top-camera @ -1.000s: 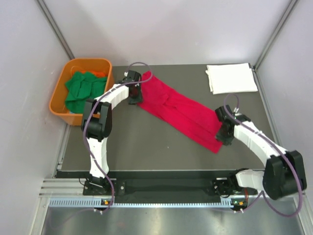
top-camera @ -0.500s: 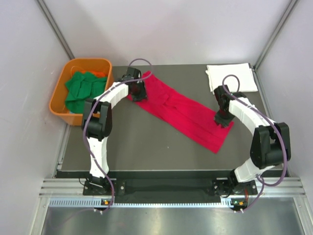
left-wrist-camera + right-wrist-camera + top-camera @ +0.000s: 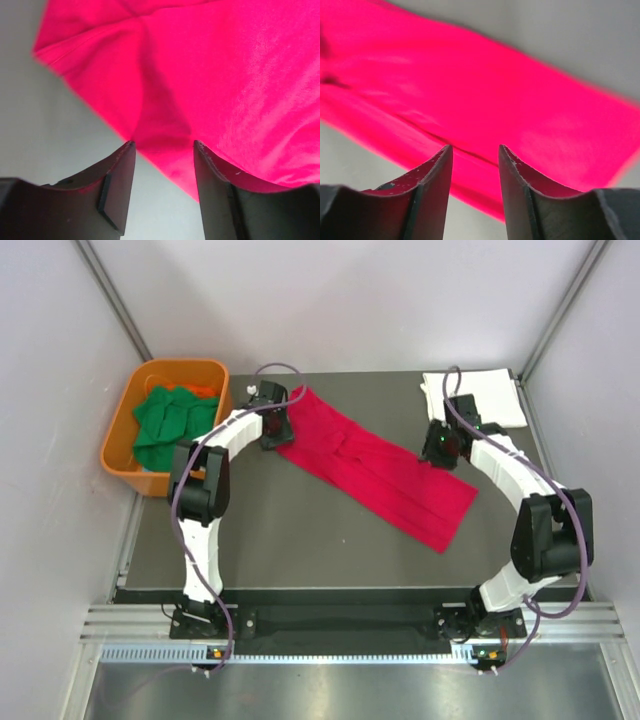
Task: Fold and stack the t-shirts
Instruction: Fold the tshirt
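The red t-shirt [image 3: 380, 480] is laid diagonally mid-frame on the tabletop [image 3: 260, 530]; left gripper [image 3: 164, 145] and right gripper [image 3: 474, 148] jaws are held released at its ends.

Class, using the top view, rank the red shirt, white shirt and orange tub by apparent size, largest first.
1-2. Red shirt and orange tub: too alike to rank; shirt longer, tub broader.
3. White shirt: clearly smallest.
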Robot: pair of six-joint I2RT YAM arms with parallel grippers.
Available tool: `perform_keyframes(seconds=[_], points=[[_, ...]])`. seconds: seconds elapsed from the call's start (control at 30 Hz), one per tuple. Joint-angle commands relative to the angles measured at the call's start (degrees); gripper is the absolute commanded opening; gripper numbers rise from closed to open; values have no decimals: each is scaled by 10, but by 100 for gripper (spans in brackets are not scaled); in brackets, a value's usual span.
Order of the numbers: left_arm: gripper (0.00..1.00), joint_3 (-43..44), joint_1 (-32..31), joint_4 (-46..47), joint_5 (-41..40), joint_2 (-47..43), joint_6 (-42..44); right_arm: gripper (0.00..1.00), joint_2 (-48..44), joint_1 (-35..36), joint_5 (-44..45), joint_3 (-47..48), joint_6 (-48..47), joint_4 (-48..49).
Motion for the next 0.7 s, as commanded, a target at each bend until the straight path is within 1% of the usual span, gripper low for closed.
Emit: perform_keyframes(seconds=[0.0,0.03,0.07,0.1,0.17,0.2,0.23,0.3,0.33,0.37,0.43,0.47,0.5,0.53,0.57,0.6,0.67], points=[[56,-30,9,50,-37,-78,-43,43,55,6,-95,97,-122,128],[56,-39,13,69,-26,-83,-50,43,75,6,-98,124,-130,112],[56,-56,17,77,-4,-89,-62,43,93,6,-92,170,-136,73],[56,-62,22,85,2,-90,-65,43,116,6,-83,185,-138,56],[56,-64,23,80,-4,-82,-69,42,126,-1,-39,212,-116,5],[56,-64,23,76,-8,-79,-73,41,129,-14,-31,216,-76,-12],[56,-65,23,77,-9,-77,-74,40,128,-21,-37,215,-58,-38],[56,-71,23,82,-13,-71,-75,38,104,-23,-43,193,-34,-51],[56,-71,23,84,-18,-69,-76,38,91,-20,-32,179,-29,-56],[56,-71,23,83,-26,-65,-75,38,75,-17,-24,141,-27,-62],[57,-72,23,85,-41,-64,-74,40,20,-5,-13,92,-24,-60],[57,-72,23,85,-46,-64,-73,40,-3,0,-9,38,-31,-49],[57,-72,23,86,-51,-64,-72,42,-45,15,-4,12,-51,-44],[57,-72,23,87,-61,-63,-71,43,-67,27,1,-13,-61,-37],[57,-75,22,89,-63,-61,-70,44,-90,42,1,-65,-70,-19],[57,-73,23,91,-65,-59,-70,44,-132,79,21,-89,-65,-11],[57,-69,23,90,-73,-51,-71,44,-159,114,48,-147,-37,-11]])
